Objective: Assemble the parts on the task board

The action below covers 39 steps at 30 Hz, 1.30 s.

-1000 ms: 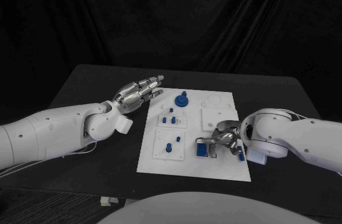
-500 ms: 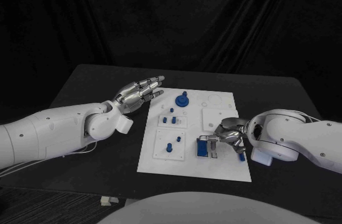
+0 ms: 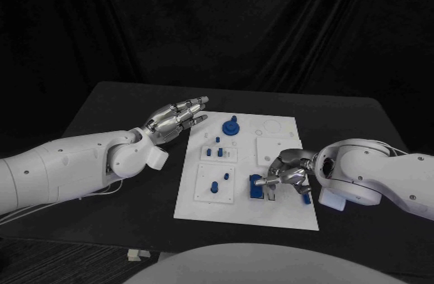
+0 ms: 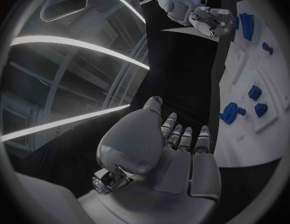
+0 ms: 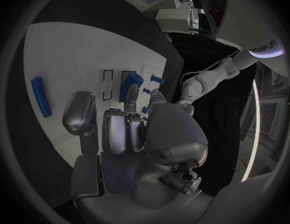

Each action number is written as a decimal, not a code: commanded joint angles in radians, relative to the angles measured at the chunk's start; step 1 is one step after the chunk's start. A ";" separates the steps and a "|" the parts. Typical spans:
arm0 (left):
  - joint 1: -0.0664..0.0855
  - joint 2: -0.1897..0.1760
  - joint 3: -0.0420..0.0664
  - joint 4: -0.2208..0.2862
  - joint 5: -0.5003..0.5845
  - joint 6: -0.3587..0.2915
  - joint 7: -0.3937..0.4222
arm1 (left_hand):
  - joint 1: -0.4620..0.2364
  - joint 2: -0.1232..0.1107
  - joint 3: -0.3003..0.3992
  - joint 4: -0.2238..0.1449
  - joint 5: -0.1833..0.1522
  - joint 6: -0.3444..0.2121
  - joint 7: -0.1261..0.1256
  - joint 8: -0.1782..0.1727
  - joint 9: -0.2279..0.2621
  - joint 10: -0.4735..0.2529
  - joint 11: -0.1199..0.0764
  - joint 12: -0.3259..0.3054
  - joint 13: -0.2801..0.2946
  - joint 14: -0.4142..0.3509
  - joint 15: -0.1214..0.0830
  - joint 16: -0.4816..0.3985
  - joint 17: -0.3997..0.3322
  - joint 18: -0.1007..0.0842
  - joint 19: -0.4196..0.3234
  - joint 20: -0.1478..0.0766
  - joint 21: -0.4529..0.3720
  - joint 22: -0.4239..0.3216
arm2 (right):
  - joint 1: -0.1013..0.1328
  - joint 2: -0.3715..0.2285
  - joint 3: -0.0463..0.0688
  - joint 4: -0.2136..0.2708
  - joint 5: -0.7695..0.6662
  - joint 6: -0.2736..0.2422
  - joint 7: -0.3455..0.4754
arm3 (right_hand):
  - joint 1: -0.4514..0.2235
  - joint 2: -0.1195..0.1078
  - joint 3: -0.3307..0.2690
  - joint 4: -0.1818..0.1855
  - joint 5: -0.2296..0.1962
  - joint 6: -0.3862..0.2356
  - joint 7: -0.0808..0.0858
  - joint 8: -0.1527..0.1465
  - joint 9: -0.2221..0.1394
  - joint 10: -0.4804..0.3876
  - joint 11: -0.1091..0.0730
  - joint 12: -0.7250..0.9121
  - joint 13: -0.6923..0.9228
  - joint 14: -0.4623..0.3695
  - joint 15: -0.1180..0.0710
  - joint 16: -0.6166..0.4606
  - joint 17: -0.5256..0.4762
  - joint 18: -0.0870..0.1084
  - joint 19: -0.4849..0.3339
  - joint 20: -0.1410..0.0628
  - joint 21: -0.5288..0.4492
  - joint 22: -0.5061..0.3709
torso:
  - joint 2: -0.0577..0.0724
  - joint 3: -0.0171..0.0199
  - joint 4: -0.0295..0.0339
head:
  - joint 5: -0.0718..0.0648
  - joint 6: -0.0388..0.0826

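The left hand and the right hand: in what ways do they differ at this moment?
The left hand is off the task board, above the dark table beside the board's far left corner; the right hand is over the board's near right part. The left hand's fingers are stretched out and hold nothing; the right hand's fingers bend down to a blue part. Both are silver, on white arms.

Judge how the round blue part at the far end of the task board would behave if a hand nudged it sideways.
The round blue part looks like rigid plastic, so probably stiff and light. It lies flat and low on the task board, so a nudge would more likely slide it than tip it. If it tips, its round rim could let it roll.
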 commanded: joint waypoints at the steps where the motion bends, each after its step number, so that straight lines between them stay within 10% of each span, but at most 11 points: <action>1: -0.002 0.001 0.001 0.000 0.001 0.018 0.008 | -0.004 0.010 0.006 -0.001 0.003 0.003 0.006 0.005 0.001 0.000 0.009 0.004 0.001 -0.001 0.004 -0.004 -0.002 0.011 0.000 0.007 0.003 0.001 | -0.010 0.003 0.000 -0.007 -0.007 0.056 -0.015 | 0.017 0.009 -0.025 -0.001 0.002 0.034 -0.013 0.156 0.158 0.104 -0.013 -0.006 0.263 0.062 -0.011 -0.006 0.020 0.000 -0.001 -0.011 -0.009 0.138 | 0.001 -0.0001 0.0005 | 0.001 0.000; 4: -0.002 0.002 0.001 0.000 0.001 0.019 0.007 | -0.004 0.010 0.006 -0.001 0.003 0.003 0.006 0.005 0.001 0.000 0.009 0.004 0.001 -0.001 0.004 -0.004 -0.002 0.011 0.000 0.007 0.003 0.001 | -0.016 0.006 0.000 -0.012 -0.010 0.067 -0.025 | 0.017 0.014 -0.045 0.002 -0.013 0.146 -0.021 0.325 0.307 0.104 -0.020 -0.006 0.263 0.063 -0.016 0.000 0.030 0.001 -0.003 -0.015 -0.013 0.137 | 0.000 0.0002 -0.0005 | 0.000 0.000; 8: -0.002 0.002 0.001 -0.001 0.001 0.021 0.006 | -0.004 0.010 0.006 -0.001 0.003 0.003 0.006 0.005 0.001 0.000 0.009 0.004 0.001 -0.001 0.004 -0.004 -0.002 0.011 0.000 0.007 0.003 0.001 | -0.022 0.011 0.000 -0.018 -0.012 0.073 -0.034 | 0.015 0.015 -0.055 0.005 -0.020 0.170 -0.023 0.364 0.345 0.104 -0.022 -0.006 0.263 0.064 -0.017 0.003 0.035 0.001 -0.003 -0.017 -0.014 0.137 | 0.001 -0.0001 -0.0002 | -0.002 0.000; 22: -0.003 0.003 0.001 -0.001 0.001 0.027 0.003 | -0.004 0.011 0.006 -0.001 0.003 0.003 0.007 0.005 0.001 0.000 0.011 0.005 0.002 -0.001 0.005 -0.004 -0.002 0.011 0.000 0.008 0.003 0.001 | -0.034 0.033 0.000 -0.036 -0.014 0.067 -0.046 | 0.040 0.043 -0.048 -0.005 -0.015 0.143 -0.027 0.346 0.350 0.104 -0.025 -0.006 0.263 0.064 -0.020 0.004 0.037 0.001 -0.003 -0.019 -0.014 0.137 | 0.000 -0.0001 0.0000 | 0.000 0.000; 39: -0.005 0.000 0.001 -0.001 0.001 0.028 -0.001 | -0.005 0.014 0.008 0.001 0.002 0.005 0.011 0.007 0.002 0.003 0.015 0.010 0.003 -0.001 0.007 -0.004 -0.002 0.011 0.000 0.009 0.003 0.001 | -0.036 0.030 0.000 -0.043 -0.014 0.057 -0.041 | 0.111 0.117 -0.019 -0.036 0.114 0.117 -0.028 0.304 0.361 0.104 -0.027 -0.006 0.263 0.065 -0.022 0.005 0.039 0.001 -0.002 -0.022 -0.013 0.138 | 0.001 -0.0002 -0.0001 | 0.002 0.000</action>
